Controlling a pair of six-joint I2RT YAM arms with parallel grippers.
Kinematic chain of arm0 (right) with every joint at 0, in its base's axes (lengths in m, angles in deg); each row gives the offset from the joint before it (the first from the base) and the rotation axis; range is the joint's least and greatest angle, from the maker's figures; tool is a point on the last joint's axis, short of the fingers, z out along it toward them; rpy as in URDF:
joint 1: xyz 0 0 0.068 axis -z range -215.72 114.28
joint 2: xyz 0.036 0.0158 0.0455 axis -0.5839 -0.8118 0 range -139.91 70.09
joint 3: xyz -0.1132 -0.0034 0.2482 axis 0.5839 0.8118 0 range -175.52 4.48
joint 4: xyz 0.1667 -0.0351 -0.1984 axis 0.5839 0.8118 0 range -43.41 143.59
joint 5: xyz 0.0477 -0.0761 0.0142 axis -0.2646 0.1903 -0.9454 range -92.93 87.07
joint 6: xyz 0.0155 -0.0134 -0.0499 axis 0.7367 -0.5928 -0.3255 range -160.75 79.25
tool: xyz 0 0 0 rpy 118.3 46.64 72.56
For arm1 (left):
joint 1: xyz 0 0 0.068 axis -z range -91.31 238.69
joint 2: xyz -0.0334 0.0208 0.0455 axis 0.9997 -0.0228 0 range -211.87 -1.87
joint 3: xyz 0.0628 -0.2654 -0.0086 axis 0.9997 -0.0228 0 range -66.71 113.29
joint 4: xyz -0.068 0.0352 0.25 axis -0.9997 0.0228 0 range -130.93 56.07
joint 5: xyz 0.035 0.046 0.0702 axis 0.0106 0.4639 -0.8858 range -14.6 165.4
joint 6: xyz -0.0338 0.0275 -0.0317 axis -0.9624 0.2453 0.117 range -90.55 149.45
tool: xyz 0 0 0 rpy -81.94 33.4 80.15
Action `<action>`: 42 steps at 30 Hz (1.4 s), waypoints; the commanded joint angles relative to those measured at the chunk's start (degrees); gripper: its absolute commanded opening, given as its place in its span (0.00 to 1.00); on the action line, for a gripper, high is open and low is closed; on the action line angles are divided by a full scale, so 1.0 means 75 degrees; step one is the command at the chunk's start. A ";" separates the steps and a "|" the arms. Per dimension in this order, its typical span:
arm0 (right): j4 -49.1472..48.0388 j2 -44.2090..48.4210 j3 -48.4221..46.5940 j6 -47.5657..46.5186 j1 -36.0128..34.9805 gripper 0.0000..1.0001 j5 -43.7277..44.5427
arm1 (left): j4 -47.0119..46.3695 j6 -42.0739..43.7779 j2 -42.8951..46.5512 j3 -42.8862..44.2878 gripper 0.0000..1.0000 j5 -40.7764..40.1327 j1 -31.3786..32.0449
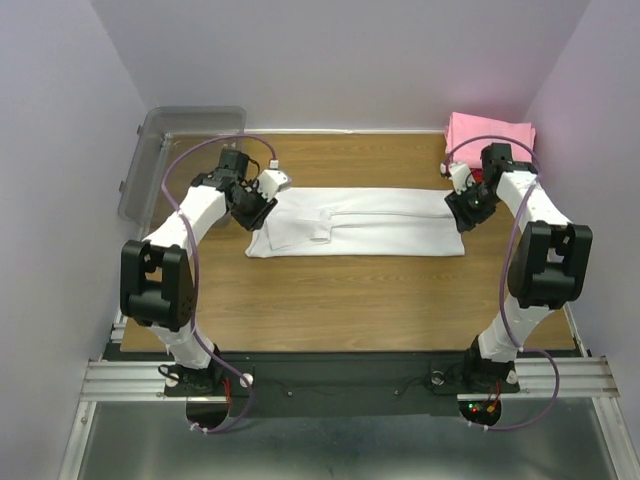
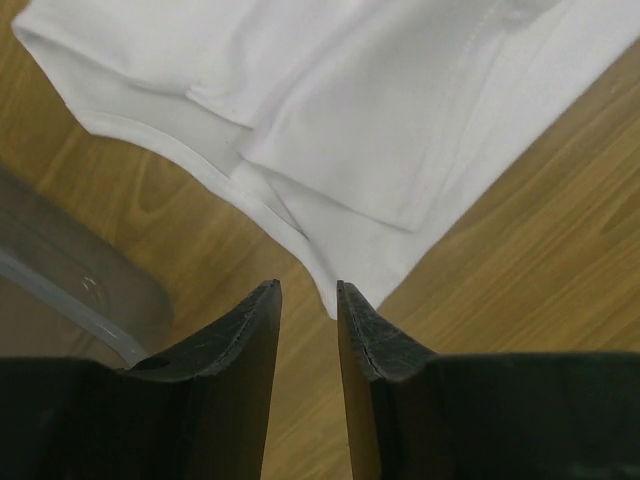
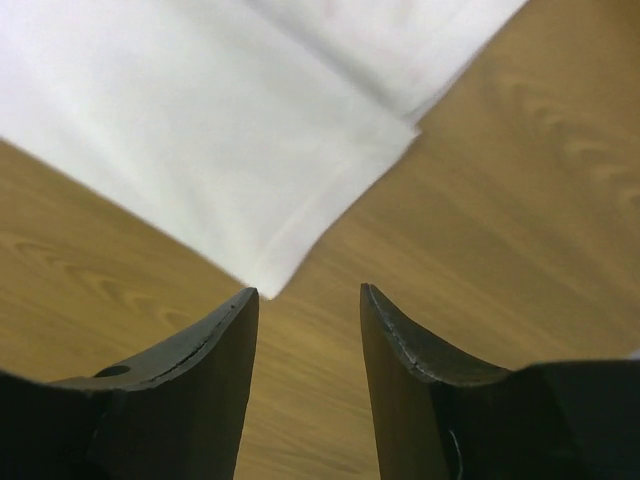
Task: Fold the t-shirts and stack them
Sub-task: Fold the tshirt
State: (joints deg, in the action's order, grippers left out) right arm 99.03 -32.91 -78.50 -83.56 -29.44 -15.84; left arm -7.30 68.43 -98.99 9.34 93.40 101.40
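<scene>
White t-shirt (image 1: 370, 220): folded into a long strip, lying flat left to right across the far half of the table (image 1: 350, 300).
Pink t-shirt (image 1: 490, 132): folded, at the far right corner.
Left gripper (image 2: 308, 290): over the strip's left end, jaws slightly parted, nothing between them.
Right gripper (image 3: 305, 292): over the strip's right corner, jaws spread, holding nothing.
Bin (image 1: 180, 150): far left corner.

Overhead view looks down from behind both bases, far off; each wrist view peers close past its fingers (image 2: 245, 345) at the white t-shirt (image 1: 370, 222) just ahead; all share it.
</scene>
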 commanded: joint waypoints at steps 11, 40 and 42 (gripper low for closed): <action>-0.0734 -0.0809 0.0997 0.1032 -0.0006 0.45 -0.0436 | -0.1472 -0.0803 -0.0069 -0.2206 0.32 -0.0126 0.0016; 0.0906 0.1184 0.0635 0.1464 -0.0566 0.46 -0.2389 | 0.0064 -0.0476 0.3316 -0.2991 0.36 0.0844 0.0825; 0.0801 0.1031 0.0646 0.1977 -0.1115 0.45 -0.3012 | -0.0065 -0.0370 0.3235 -0.3027 0.37 0.0975 0.0895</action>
State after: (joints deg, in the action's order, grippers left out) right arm 101.68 -25.02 -72.71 -76.26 -31.91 -26.09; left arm -8.05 64.13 -75.29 -14.47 96.43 107.44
